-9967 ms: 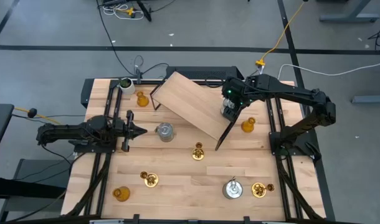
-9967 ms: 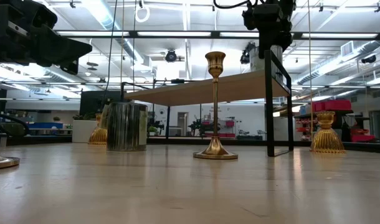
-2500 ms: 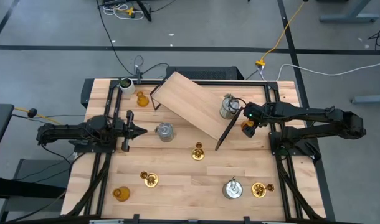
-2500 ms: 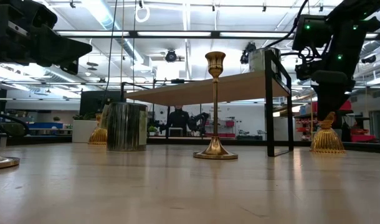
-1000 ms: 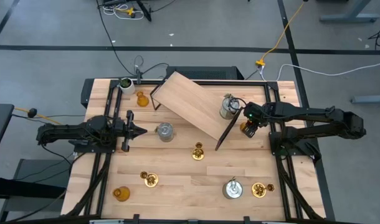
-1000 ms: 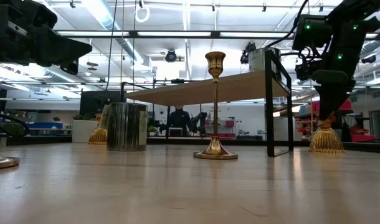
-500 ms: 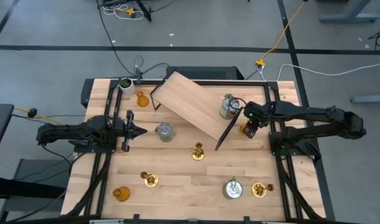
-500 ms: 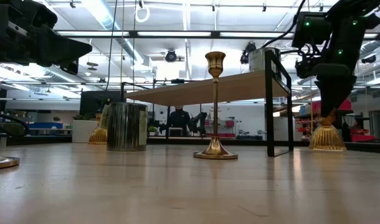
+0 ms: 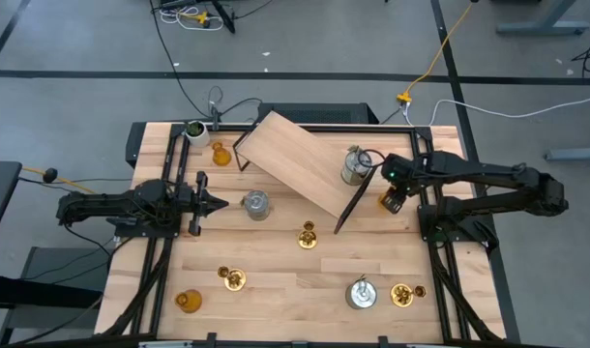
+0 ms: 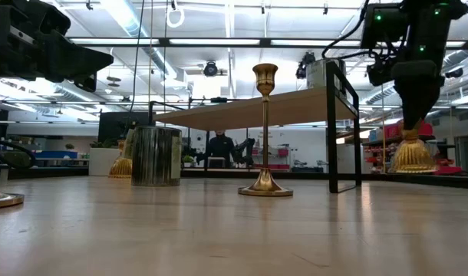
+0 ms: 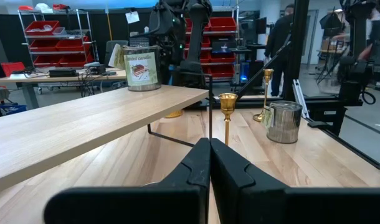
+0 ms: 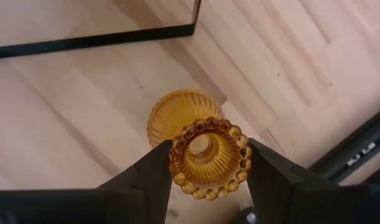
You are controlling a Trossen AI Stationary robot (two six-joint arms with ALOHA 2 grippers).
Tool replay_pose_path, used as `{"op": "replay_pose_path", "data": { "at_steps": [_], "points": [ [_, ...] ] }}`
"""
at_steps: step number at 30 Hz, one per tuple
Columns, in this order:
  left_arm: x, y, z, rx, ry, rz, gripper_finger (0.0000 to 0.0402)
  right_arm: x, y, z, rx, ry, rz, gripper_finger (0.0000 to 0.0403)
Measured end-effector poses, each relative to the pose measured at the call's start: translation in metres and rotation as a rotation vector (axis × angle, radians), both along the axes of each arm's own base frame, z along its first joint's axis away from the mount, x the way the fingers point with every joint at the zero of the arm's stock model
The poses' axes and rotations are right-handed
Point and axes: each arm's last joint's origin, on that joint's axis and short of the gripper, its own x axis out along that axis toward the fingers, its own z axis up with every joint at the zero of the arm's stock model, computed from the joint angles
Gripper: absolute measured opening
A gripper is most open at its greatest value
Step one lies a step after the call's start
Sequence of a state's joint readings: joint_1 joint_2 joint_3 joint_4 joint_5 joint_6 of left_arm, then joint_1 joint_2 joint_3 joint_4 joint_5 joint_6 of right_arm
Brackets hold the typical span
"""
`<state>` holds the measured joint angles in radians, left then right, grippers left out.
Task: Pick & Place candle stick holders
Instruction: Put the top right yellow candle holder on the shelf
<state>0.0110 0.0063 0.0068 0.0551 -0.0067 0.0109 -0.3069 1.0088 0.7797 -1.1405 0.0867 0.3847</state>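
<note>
My right gripper [image 9: 392, 200] is shut on a squat amber glass holder [image 10: 413, 156] beside the right leg of the low wooden shelf [image 9: 300, 159]. The holder hangs a little above the table. My left gripper [image 9: 221, 203] is shut and empty at the table's left, pointing at a silver cylinder [image 9: 256, 204] that stands on the table. Another silver cylinder [image 9: 353, 166] stands on the shelf top. A slim brass stick [image 9: 307, 235] stands on its round base at mid-table. My right gripper pinches the amber holder's beaded top rim [image 12: 209, 158] between its two fingers [image 12: 154, 177], one on each side. The fingers come from above, pointing down. The holder hangs upright below them, its ribbed base [image 12: 177, 115] clear of the table.
A brass holder [image 9: 234, 279], an amber one [image 9: 188, 302], a silver cylinder [image 9: 361, 293] and a brass holder [image 9: 402, 294] stand near the front edge. An amber holder [image 9: 221, 153] and a white plant pot [image 9: 194, 130] stand at the far left. The shelf's black leg [image 9: 348, 208] is close to my right gripper.
My right gripper has gone up, and a little toward the table's right edge, with the amber holder. The holder stood on the table a second ago and now hangs upright, lifted clear.
</note>
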Motion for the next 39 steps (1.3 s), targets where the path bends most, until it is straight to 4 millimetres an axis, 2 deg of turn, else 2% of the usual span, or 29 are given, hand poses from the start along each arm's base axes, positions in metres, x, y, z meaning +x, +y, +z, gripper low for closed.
{"op": "replay_pose_path", "data": {
  "at_steps": [18,27,34,39],
  "points": [
    [0.0,0.0,0.0,0.0,0.0,0.0,0.0012,-0.009,0.003,0.076,-0.004,-0.005,-0.001,0.017],
    [0.0,0.0,0.0,0.0,0.0,0.0,0.0012,-0.002,0.001,0.113,-0.002,0.023,0.032,0.0169],
    [0.0,0.0,0.0,0.0,0.0,0.0,0.0012,0.012,0.002,0.131,-0.026,-0.015,0.117,0.0169],
    [0.0,0.0,0.0,0.0,0.0,0.0,0.0012,0.016,0.002,0.134,-0.031,-0.018,0.143,0.0169]
  ]
}}
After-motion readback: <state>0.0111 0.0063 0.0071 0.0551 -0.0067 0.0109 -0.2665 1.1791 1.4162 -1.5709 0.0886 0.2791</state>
